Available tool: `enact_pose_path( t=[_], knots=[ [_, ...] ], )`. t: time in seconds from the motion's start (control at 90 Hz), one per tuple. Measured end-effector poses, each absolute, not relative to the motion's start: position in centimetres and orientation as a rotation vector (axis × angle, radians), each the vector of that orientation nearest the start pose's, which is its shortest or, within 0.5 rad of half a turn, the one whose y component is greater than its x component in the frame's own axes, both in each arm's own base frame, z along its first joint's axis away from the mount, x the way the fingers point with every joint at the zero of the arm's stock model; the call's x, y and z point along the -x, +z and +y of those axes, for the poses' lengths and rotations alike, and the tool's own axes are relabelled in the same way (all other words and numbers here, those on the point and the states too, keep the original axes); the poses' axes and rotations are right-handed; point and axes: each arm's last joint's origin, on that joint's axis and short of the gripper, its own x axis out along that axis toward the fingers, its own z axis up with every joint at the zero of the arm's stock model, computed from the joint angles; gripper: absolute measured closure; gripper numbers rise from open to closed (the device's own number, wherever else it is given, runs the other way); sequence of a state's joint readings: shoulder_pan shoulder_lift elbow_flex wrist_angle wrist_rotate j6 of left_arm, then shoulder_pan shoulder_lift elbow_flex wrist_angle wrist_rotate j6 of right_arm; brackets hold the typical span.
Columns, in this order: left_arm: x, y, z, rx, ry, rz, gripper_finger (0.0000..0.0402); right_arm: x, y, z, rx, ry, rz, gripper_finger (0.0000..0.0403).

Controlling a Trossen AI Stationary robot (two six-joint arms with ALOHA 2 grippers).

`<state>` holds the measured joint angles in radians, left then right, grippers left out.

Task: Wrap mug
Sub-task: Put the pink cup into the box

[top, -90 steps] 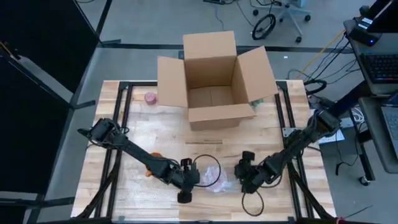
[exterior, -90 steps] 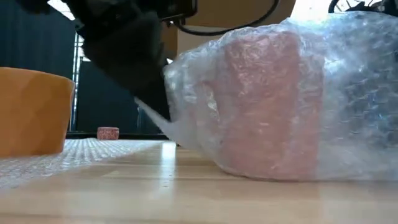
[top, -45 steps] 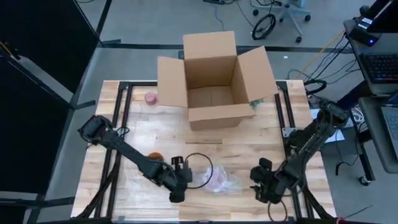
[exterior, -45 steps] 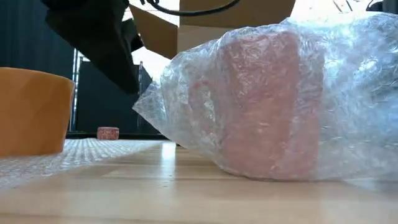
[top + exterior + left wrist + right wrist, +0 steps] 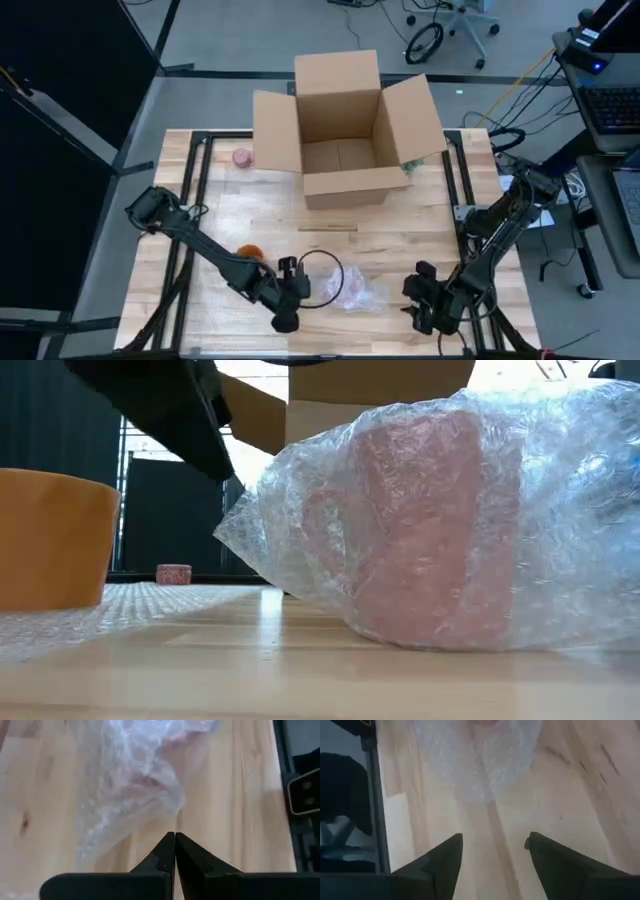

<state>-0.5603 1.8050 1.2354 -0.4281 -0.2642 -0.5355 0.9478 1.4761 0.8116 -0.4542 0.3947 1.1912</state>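
The pink mug (image 5: 425, 530) lay swaddled in bubble wrap (image 5: 358, 292) on the table's (image 5: 400, 240) near middle. My left pincer (image 5: 174, 838) hovered just left of it, fingers pressed together on nothing. My right pincer (image 5: 494, 842) stood spread, off to its right.

Two dark, slender jointed arms, black cable looped by the left one, end in tapered black jaws.

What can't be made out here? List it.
- Mug: low view, its surface blurred by bubble wrap.
- Orange cup: low view, cut off by the picture's edge.
- Box: high view, green thing behind its flap mostly hidden.
- Small pink thing: too small.
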Motion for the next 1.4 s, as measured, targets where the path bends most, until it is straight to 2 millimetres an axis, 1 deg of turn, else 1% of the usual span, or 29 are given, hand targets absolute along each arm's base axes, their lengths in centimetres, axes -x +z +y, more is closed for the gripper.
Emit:
enact_pose_path(
  t=[0.089, 0.178, 0.267, 0.333, 0.489, 0.567, 0.622, 0.722, 0.778, 0.9, 0.956, 1.044, 1.167, 1.233, 1.322, 1.4],
  knots=[
    [-32.2, 19.8, -18.5, 0.099, -0.032, 0.966, 0.0394, -16.4, 17.7, 20.8, -0.390, -0.117, 0.983, 0.0188],
    [-32.5, 19.8, -18.1, 0.133, -0.064, 0.990, 0.0367, -16.3, 17.8, 20.9, -0.392, -0.157, 0.910, 0.0185],
    [-32.7, 19.8, -17.7, 0.147, -0.077, 1.001, 0.0321, -16.0, 17.9, 21.1, -0.369, -0.176, 0.841, 0.0175],
    [-32.8, 19.8, -17.5, 0.129, -0.092, 1.003, 0.0278, -15.8, 17.9, 21.4, -0.367, -0.188, 0.805, 0.0164],
    [-32.8, 19.7, -17.4, 0.081, -0.115, 1.009, 0.0181, -15.8, 16.6, 22.1, -0.358, -0.222, 0.761, 0.0130],
    [-32.5, 19.5, -17.3, 0.062, -0.090, 1.031, 0.0148, -16.2, 15.8, 22.7, -0.356, -0.230, 0.726, 0.0117],
    [-32.1, 19.5, -17.7, 0.025, -0.051, 1.026, 0.0133, -16.4, 15.1, 23.2, -0.353, -0.233, 0.687, 0.0110],
    [-31.4, 19.4, -18.4, -0.077, 0.000, 0.980, 0.0125, -16.6, 14.0, 24.1, -0.312, -0.219, 0.635, 0.0105],
    [-31.2, 19.2, -18.4, -0.097, 0.005, 0.979, 0.0126, -16.5, 13.3, 24.4, -0.285, -0.225, 0.619, 0.0106],
    [-31.4, 17.5, -16.8, -0.080, 0.017, 0.975, 0.0131, -16.8, 12.2, 24.9, -0.266, -0.228, 0.597, 0.0107],
    [-31.7, 16.6, -16.2, -0.048, 0.008, 0.932, 0.0132, -17.1, 11.6, 25.1, -0.256, -0.220, 0.590, 0.0107],
    [-31.9, 15.5, -15.5, 0.016, -0.056, 0.857, 0.0132, -17.5, 11.1, 25.4, -0.228, -0.205, 0.562, 0.0107],
    [-31.8, 14.5, -14.6, 0.064, -0.099, 0.755, 0.0132, -18.0, 10.7, 25.3, -0.182, -0.229, 0.515, 0.0107],
    [-31.7, 14.0, -14.2, 0.054, -0.110, 0.710, 0.0132, -18.3, 10.7, 25.1, -0.155, -0.238, 0.506, 0.0107],
    [-32.0, 14.1, -13.8, 0.021, -0.137, 0.634, 0.0133, -18.8, 10.8, 24.8, -0.121, -0.243, 0.505, 0.0108],
    [-32.5, 14.6, -13.4, 0.014, -0.202, 0.582, 0.0133, -19.3, 10.9, 24.7, -0.110, -0.244, 0.499, 0.0108]
  ],
)
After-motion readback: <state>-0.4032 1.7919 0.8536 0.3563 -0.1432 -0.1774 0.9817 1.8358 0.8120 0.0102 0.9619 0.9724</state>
